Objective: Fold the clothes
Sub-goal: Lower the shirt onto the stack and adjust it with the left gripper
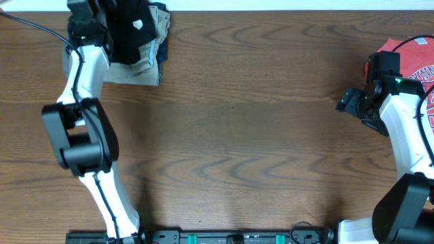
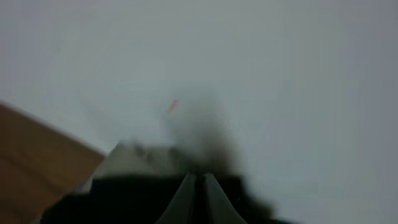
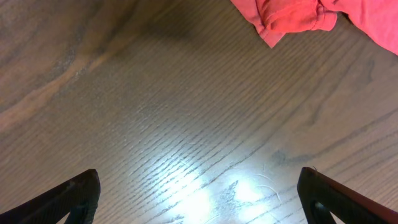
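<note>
The clothes, a black shirt [image 1: 130,30] with a small white mark, are held up at the far left corner of the table over tan trousers [image 1: 139,70]. My left gripper [image 1: 102,19] holds the shirt. In the blurred left wrist view its fingers [image 2: 186,199] are pressed together, and black cloth [image 2: 112,199] spreads around them on both sides. My right gripper [image 1: 349,102] hovers over bare wood at the right. In the right wrist view the right gripper [image 3: 199,186] is wide open with nothing between its fingers.
A red T-shirt [image 1: 415,59] with white lettering lies at the right edge, behind my right arm, and its hem [image 3: 298,15] shows ahead of the right fingers. The table's far edge [image 1: 271,9] runs just behind the black shirt.
</note>
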Tool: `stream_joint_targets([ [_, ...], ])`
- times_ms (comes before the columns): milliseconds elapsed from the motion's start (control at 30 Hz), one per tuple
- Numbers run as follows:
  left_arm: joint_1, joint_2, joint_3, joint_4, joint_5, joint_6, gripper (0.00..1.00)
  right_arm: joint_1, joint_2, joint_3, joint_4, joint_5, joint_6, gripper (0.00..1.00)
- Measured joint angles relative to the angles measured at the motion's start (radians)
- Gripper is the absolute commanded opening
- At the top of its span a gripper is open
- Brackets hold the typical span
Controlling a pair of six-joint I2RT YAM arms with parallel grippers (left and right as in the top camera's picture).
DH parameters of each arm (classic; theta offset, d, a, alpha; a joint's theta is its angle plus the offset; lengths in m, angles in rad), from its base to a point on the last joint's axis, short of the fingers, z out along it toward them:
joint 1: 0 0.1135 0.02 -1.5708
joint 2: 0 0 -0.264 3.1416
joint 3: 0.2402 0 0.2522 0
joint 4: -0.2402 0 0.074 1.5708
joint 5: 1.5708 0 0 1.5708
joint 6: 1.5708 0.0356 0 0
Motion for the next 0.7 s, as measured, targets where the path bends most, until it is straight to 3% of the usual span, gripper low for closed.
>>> stream_joint_targets([
  [233,0.083,0.177,-0.002,0.024,-0.021,0.001,0.06,0.000,0.000,0.000,0.000,0.000,0.000,0.99],
  [467,0.115,0.169,-0.005,0.011,-0.021,0.001,0.08,0.000,0.000,0.000,0.000,0.000,0.000,0.99],
  [533,0.109,0.149,-0.005,-0.005,-0.021,0.005,0.17,0.000,0.000,0.000,0.000,0.000,0.000,0.99],
  [600,0.102,0.113,-0.006,-0.021,-0.023,0.010,0.48,0.000,0.000,0.000,0.000,0.000,0.000,0.99],
  [700,0.083,0.031,-0.006,-0.051,-0.029,0.009,0.61,0.000,0.000,0.000,0.000,0.000,0.000,0.99],
])
